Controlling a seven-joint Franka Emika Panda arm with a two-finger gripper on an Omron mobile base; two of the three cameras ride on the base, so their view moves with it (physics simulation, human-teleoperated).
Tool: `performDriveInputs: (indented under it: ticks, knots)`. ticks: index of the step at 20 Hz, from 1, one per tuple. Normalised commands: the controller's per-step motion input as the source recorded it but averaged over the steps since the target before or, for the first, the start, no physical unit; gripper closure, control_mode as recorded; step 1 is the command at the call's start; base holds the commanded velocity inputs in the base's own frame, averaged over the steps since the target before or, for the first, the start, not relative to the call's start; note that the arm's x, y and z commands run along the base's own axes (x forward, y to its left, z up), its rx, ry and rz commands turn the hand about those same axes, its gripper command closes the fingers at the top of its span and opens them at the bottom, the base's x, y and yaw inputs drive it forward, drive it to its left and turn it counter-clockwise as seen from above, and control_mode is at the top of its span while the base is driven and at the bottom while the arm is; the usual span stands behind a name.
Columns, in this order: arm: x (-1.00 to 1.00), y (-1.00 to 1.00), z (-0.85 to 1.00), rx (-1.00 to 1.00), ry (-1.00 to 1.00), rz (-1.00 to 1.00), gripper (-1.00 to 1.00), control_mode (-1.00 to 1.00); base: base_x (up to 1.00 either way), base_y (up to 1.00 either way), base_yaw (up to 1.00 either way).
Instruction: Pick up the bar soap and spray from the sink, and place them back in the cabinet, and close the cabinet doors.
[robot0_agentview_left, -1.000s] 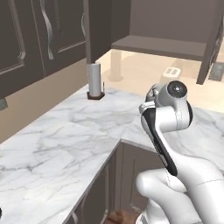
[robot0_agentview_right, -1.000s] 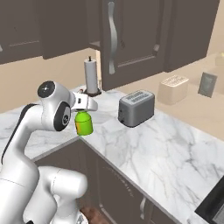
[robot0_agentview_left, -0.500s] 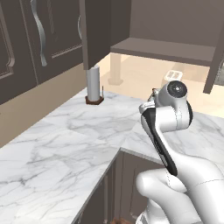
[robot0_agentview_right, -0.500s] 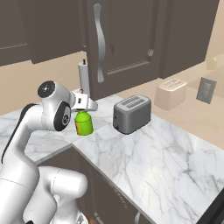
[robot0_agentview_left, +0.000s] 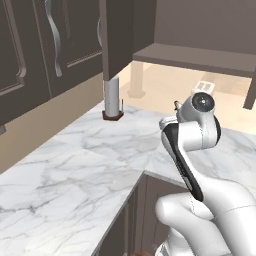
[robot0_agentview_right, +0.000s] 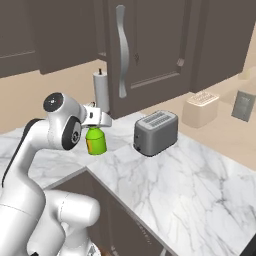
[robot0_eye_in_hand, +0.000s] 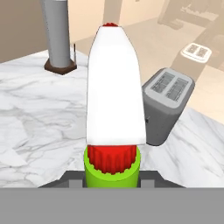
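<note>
My gripper is shut on the spray, a green bottle with a red collar and a white nozzle. It hangs just above the marble counter, left of the toaster. In the hand view the spray stands upright right in front of the camera, with the gripper clamped at its green neck. The cabinet stands open: its brown shelf shows up on the right, and one open cabinet door hangs at its left. That door and its curved silver handle rise behind the gripper. The sink and the bar soap are out of view.
A grey toaster stands on the marble counter right of the bottle. A paper towel holder stands by the wall under the open door. The toaster's pale reflection in the shiny wall and a wall outlet lie farther right.
The whole picture has shifted, so the base has driven: the cabinet, door and toaster now look nearer and larger. The gripper stays shut on the spray in the same pose.
</note>
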Motion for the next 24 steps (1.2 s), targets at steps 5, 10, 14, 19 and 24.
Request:
performDriveInputs:
  ticks: [5,10,14,19,24]
  knots:
    - [0.0,0.0,0.0,0.0,0.0,0.01,1.0,-1.0,0.02,0.12,0.02]
    - [0.01,0.04,0.02,0.0,0.0,0.03,1.0,-1.0,0.0,0.0,0.0]
    - [0.18,0.35,0.26,0.0,0.0,0.0,1.0,-1.0,0.0,0.0,0.0]
    - [0.13,0.25,0.52,0.0,0.0,-0.03,1.0,-1.0,0.0,0.0,0.0]
    - [0.12,0.03,0.56,0.0,0.0,-0.05,1.0,-1.0,0.0,0.0,0.0]
